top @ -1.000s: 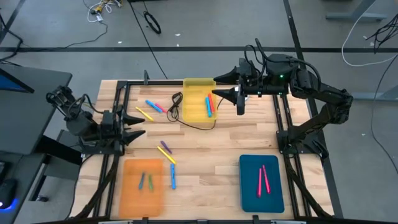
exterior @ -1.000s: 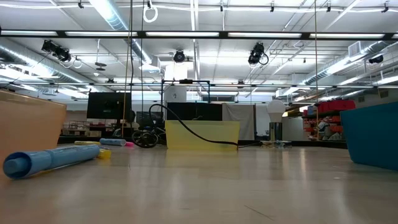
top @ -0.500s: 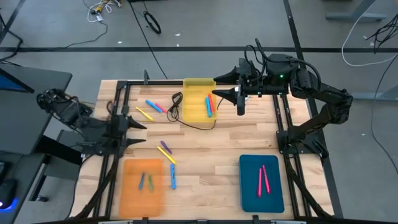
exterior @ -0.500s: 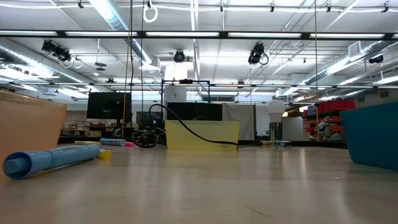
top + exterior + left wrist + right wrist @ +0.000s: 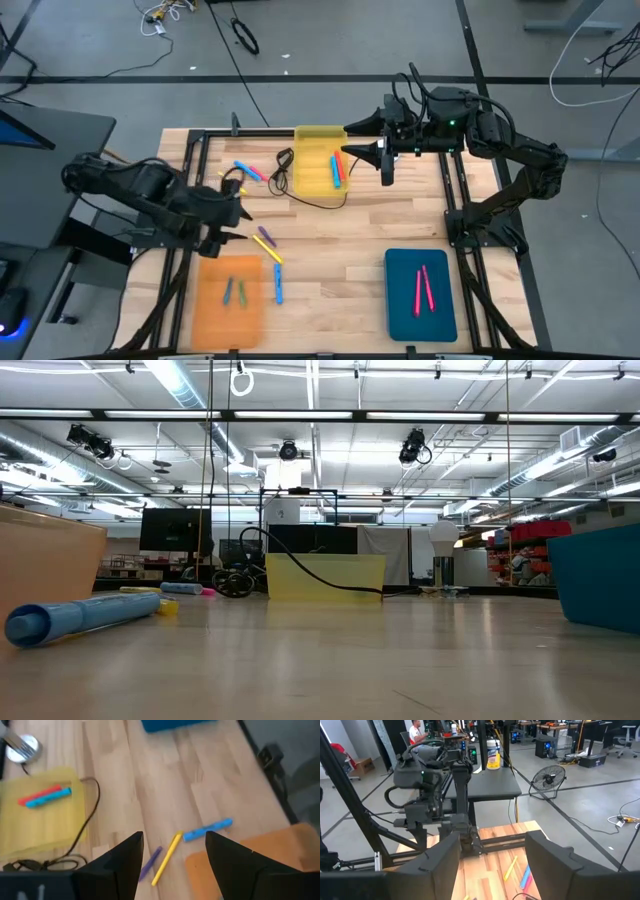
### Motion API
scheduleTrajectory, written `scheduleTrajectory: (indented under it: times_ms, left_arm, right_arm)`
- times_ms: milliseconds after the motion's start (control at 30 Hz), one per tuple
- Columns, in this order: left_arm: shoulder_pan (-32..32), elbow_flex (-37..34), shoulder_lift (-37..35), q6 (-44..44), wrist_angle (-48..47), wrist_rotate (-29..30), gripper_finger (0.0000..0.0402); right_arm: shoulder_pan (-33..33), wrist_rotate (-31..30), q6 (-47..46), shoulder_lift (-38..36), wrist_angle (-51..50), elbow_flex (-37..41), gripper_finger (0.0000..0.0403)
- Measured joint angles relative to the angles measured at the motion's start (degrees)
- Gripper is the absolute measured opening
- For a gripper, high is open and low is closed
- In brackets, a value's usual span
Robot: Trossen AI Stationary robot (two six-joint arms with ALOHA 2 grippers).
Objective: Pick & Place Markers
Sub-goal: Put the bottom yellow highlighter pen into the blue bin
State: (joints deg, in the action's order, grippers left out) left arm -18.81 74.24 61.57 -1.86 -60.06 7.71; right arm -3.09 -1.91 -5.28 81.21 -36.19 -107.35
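Observation:
Loose markers lie flat on the wooden table: a purple [image 5: 265, 237], a yellow [image 5: 267, 250] and a blue one [image 5: 277, 283] near the orange tray [image 5: 228, 325], and blue [image 5: 243, 168], pink [image 5: 258, 173] and yellow ones farther back. My left gripper [image 5: 243, 225] is open, just left of the purple marker [image 5: 150, 862] and the yellow marker [image 5: 166, 859], touching nothing. My right gripper [image 5: 345, 139] is open and hovers at the yellow tray's [image 5: 318, 160] right edge. This tray holds a red and a blue marker [image 5: 335, 170].
The orange tray holds two markers [image 5: 235, 291]; the teal tray [image 5: 420, 295] at near right holds two pink ones [image 5: 423, 288]. A black cable [image 5: 300, 195] loops along the yellow tray's left and near sides. Bare wood lies between the trays mid-table. Black frame rails run along both table sides.
My left arm has swung out from the table's left edge, carrying its gripper toward the right and the near edge, up to the purple and yellow markers. Its fingers have stayed open. The markers have not moved.

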Motion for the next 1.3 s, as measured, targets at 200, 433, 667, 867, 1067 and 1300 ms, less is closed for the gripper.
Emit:
scheduleTrajectory:
  times_ms: [200,433,667,867,1067,1300]
  left_arm:
    - [2.0,1.2,4.5,2.4,-3.9,-1.2,0.0220]
    - [3.7,1.2,10.2,9.7,-4.2,-5.1,0.0220]
    - [5.5,1.2,16.7,18.3,-4.0,-5.6,0.0220]
    - [7.2,1.2,21.7,22.0,-4.0,-5.4,0.0220]
    - [8.5,1.2,26.3,24.2,-2.4,-8.6,0.0220]
    - [8.5,1.1,31.2,24.2,-1.1,-9.1,0.0218]
  right_arm:
    - [0.0,0.0,0.0,0.0,-0.4,0.0,0.0223]
    - [0.0,0.0,0.0,0.0,-0.8,0.0,0.0223]
    - [0.8,0.5,0.0,0.0,-1.1,0.0,0.0223]
    - [1.8,0.5,0.0,0.0,-1.2,0.0,0.0223]
    - [2.2,0.5,0.0,0.0,-1.5,0.0,0.0223]
    - [2.3,0.5,0.2,0.0,-1.8,0.0,0.0223]
